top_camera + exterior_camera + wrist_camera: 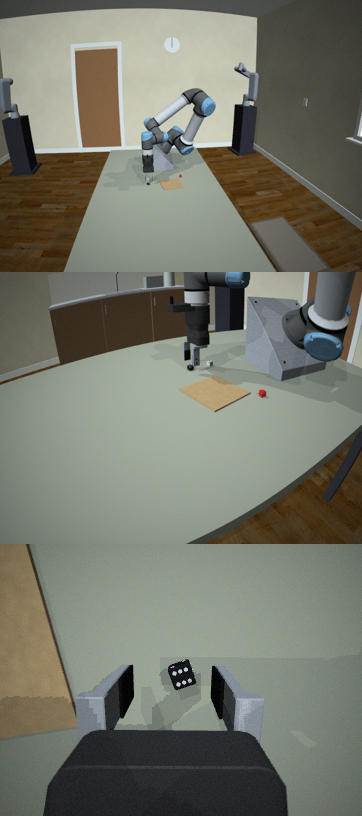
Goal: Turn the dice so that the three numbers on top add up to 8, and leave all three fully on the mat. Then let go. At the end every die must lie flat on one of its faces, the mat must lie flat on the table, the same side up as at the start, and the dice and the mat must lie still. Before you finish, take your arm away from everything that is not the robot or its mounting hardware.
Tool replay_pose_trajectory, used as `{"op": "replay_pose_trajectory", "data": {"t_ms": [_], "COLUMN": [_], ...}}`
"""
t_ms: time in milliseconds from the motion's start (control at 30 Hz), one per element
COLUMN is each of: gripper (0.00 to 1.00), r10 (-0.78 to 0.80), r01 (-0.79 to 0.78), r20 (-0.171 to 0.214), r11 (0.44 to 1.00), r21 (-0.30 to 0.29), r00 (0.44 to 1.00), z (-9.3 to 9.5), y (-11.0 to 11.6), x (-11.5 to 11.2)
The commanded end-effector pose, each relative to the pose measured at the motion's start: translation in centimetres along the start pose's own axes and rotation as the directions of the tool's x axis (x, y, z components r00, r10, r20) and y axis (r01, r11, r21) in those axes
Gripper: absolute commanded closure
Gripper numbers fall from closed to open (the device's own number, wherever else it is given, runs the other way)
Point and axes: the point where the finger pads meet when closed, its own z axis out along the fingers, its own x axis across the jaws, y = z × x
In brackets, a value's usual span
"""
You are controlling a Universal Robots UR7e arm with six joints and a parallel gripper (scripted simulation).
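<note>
The black die (pixel 148 184) (pixel 190 367) (pixel 181 675) lies on the table beyond the mat's edge, six pips up and turned slightly against the fingers. My gripper (pixel 148 181) (pixel 191 362) (pixel 172 681) is open and empty, pointing straight down just above the black die, which shows between the fingers in the wrist view. The white die (pixel 209 363) lies on the table behind it, nearer the robot base. The red die (pixel 180 176) (pixel 262 393) lies on the table off the opposite side of the tan mat (pixel 171 185) (pixel 215 393) (pixel 30 644). The top numbers of the white and red dice are too small to read.
The mat lies flat, with no die on it. The grey wedge-shaped robot base (pixel 159 161) (pixel 263 339) stands on the table (pixel 151 228) (pixel 117 447) behind the dice. The arm's shadow falls across part of the mat and table.
</note>
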Motion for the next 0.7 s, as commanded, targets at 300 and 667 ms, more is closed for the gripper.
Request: {"op": "replay_pose_trajectory", "data": {"t_ms": [300,667], "gripper": [0.00,0.00], "r10": [-0.001,-0.001], "r01": [0.001,0.001], "r20": [-0.001,-0.001], "r11": [1.000,1.000], "r21": [0.000,0.000], "r00": [1.000,1.000], "z": [-0.04,-0.04], "y": [-0.14,0.12], "x": [0.00,-0.70]}}
